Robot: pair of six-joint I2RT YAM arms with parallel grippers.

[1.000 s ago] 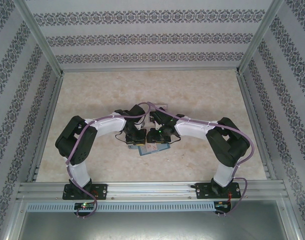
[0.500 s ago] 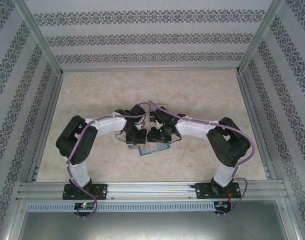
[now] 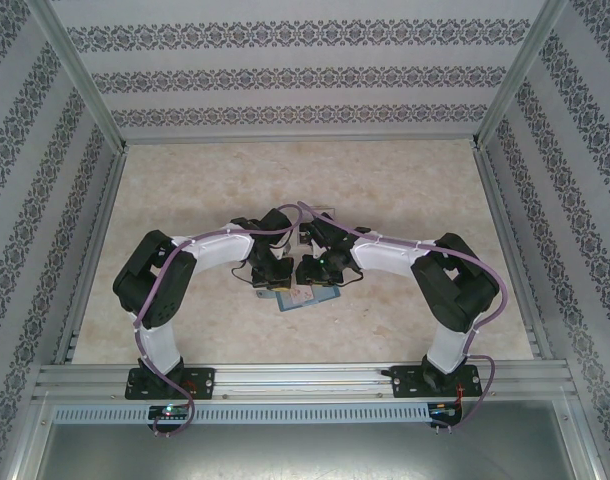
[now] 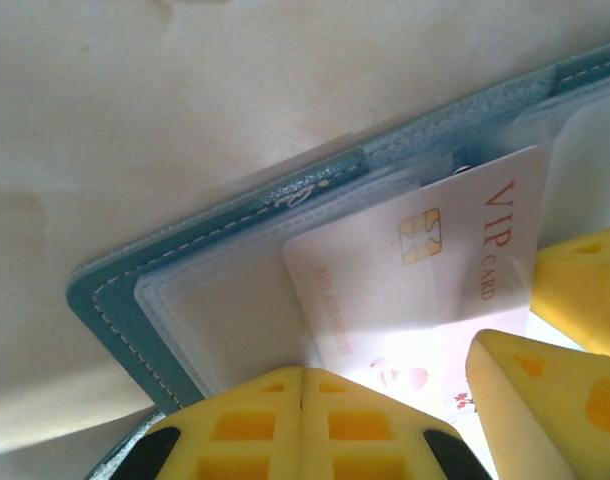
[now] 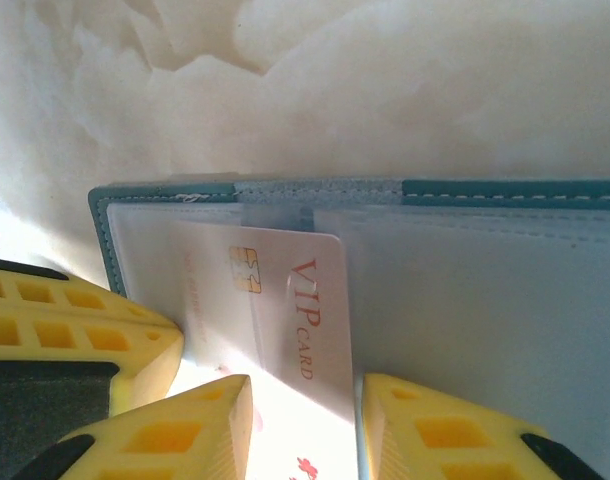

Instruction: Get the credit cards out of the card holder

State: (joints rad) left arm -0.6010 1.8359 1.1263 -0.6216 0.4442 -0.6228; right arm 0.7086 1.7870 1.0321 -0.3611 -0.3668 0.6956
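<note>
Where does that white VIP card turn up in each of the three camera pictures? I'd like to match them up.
Top external: the VIP card is a tiny pale patch on the teal card holder, just below centre.
Left wrist: the card lies right of centre, tilted.
Right wrist: the card sits lower centre-left.
Shared landmark: the holder's stitched teal edge beyond the card.

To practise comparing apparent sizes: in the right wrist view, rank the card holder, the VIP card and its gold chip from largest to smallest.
1. card holder
2. VIP card
3. gold chip
</note>
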